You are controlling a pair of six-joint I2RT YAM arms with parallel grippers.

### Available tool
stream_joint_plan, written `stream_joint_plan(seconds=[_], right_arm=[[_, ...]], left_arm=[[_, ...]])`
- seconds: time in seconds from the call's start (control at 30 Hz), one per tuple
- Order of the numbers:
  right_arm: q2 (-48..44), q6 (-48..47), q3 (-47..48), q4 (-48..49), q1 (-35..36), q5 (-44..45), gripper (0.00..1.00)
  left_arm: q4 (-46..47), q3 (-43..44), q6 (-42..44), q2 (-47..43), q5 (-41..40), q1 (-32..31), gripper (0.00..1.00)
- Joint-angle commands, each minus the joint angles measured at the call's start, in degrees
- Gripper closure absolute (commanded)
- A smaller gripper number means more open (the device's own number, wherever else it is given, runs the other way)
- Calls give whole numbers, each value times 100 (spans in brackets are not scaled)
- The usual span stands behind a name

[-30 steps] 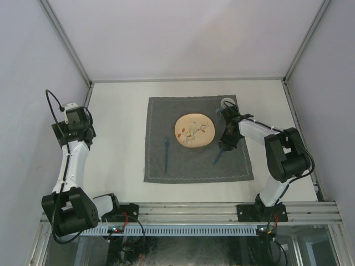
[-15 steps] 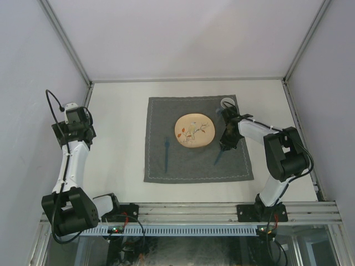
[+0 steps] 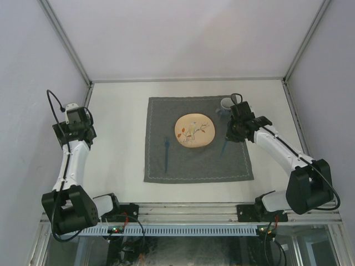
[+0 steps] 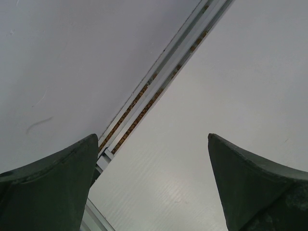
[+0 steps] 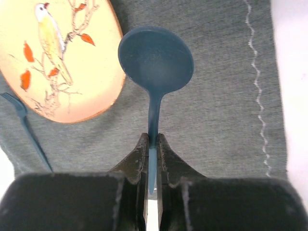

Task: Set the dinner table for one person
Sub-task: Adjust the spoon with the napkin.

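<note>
Fingers (image 5: 139, 159) of the right gripper (image 5: 152, 140) are pinched tight on the thin handle of a dark blue spoon (image 5: 156, 60). Its round bowl points away from the wrist and sits just beside the plate's rim. On my left wrist feed the left gripper (image 4: 153, 139) stands spread wide, with only a metal rail (image 4: 159, 86) and pale surface between its two dark fingers.

From the top camera I count two arms. The left one is folded up over the left edge and the right one reaches in over the cloth.

The dinner table (image 3: 119, 138) is the big off-white surface filling the floor of the enclosure. It is framed by metal rails, with pale walls on the left, far and right sides.

One square dark grey cloth (image 3: 183, 166) with a light stitched border lies at its middle. On the cloth sits one round cream plate (image 3: 194, 131) painted with a bird on a branch. One pale cup (image 3: 226, 104) stands at the cloth's far right corner. One blue fork (image 3: 166, 152) lies left of the plate, apart from it. I cannot tell whether the spoon touches the cloth.
</note>
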Motion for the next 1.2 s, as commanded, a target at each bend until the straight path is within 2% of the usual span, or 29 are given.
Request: stream_joint_plan(seconds=[0.0, 0.17, 0.3, 0.6, 1.17], right_arm=[[-26, -975, -113, -369, -9, 227, 100], [567, -1564, -106, -743, 71, 769, 100], [874, -1809, -180, -646, 89, 733, 100], [387, -2099, -635, 394, 160, 560, 100], [965, -2240, -347, 656, 167, 441, 100]], left_arm=[[155, 6, 22, -56, -45, 52, 1], [137, -17, -21, -72, -29, 59, 2], [122, -55, -39, -105, -40, 53, 2], [181, -209, 10, -274, -89, 69, 2], [211, -214, -57, -169, -1, 77, 2]])
